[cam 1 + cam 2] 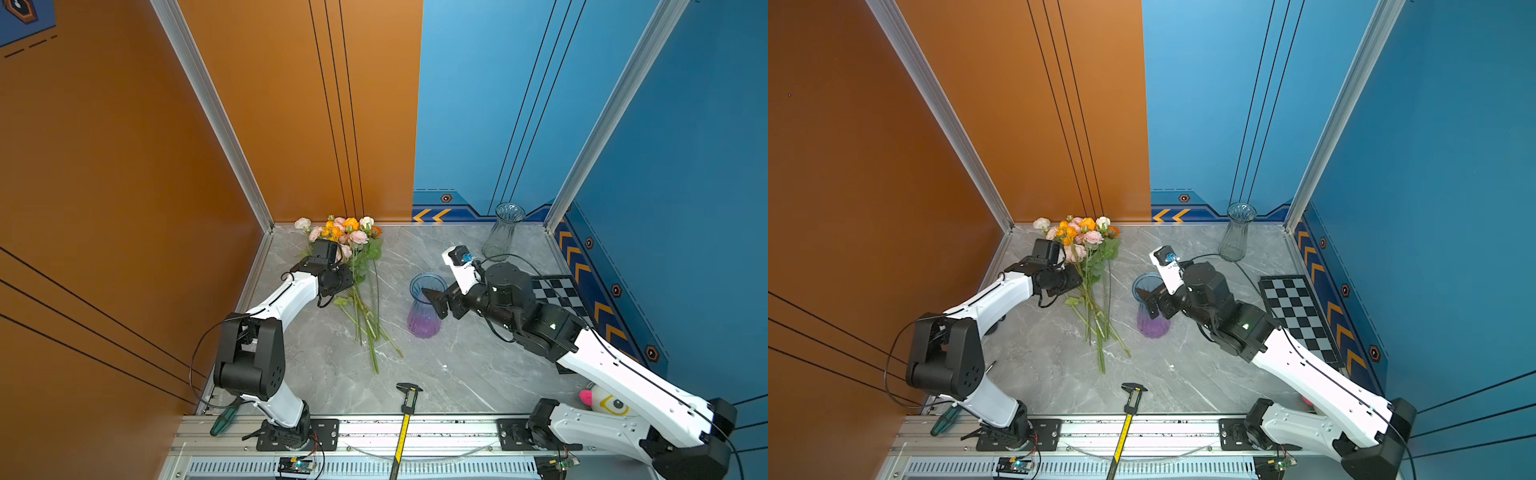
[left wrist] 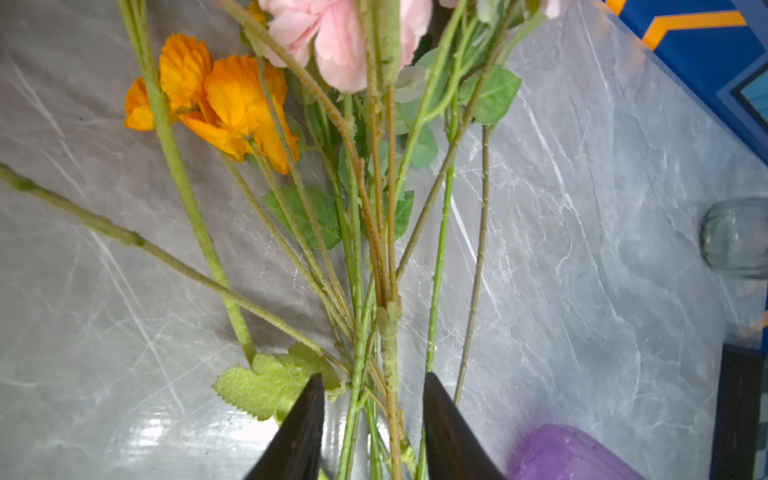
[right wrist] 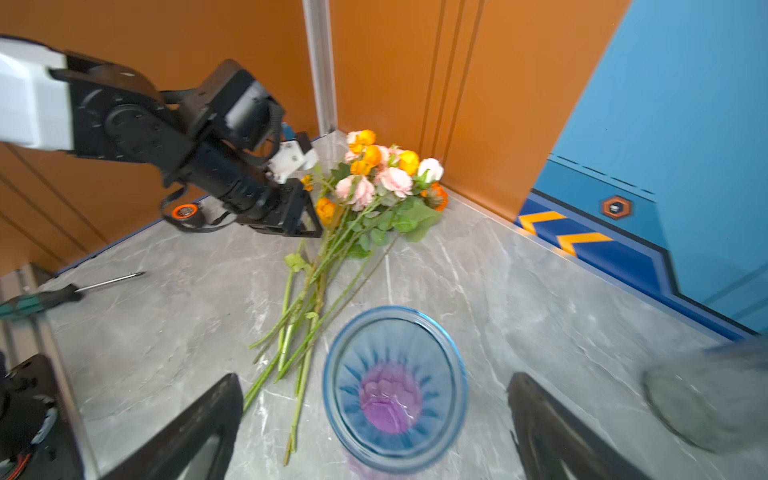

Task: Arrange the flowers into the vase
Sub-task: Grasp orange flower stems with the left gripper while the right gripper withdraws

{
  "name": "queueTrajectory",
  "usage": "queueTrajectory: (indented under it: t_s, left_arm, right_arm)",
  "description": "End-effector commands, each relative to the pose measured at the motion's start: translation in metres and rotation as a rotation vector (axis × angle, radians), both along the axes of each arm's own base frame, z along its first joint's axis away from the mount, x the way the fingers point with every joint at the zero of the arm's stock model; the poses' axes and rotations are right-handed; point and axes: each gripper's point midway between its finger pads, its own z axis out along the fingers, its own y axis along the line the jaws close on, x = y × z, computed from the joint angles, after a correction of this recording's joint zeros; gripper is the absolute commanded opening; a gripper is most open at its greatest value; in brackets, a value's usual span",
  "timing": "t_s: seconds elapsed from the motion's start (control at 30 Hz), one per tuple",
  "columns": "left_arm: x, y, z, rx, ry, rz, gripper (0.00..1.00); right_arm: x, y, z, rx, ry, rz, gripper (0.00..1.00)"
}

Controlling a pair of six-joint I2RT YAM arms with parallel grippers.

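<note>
Bright, even light (wrist-view edges blurred)

The flowers (image 1: 358, 237) lie on the table (image 1: 457, 374) and run between the fingers (image 2: 305, 424) of my left gripper (image 2: 374, 384); their heads sit beyond the fingertips by the back corner, their cut ends behind them towards me; the vase (image 1: 420, 322) stands upright just right of that bundle, close before the fingers (image 3: 195, 419) of my right gripper (image 3: 376, 378), its mouth in line with the gap between them; a second vase (image 1: 503, 232) stands well past those fingers at the back wall; a mat (image 1: 557, 291) lies behind them under my right arm; a caliper (image 1: 409, 399) and a screwdriver (image 1: 222, 419) lie well behind both pairs of fingers, at the front edge.
</note>
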Motion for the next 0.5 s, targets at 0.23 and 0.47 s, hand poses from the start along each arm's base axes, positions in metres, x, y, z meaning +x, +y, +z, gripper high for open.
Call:
queueTrajectory:
  t_s: [0.23, 0.47]
  left_arm:
    - [0.023, -0.015, -0.009, -0.018, -0.002, 0.014, 0.33]
    - [0.015, -0.025, -0.021, -0.009, 0.027, -0.004, 0.33]
  right_arm:
    - [-0.017, 0.074, -0.019, -0.006, 0.066, 0.148, 1.00]
    - [-0.018, 0.070, -0.028, 0.011, 0.077, 0.128, 1.00]
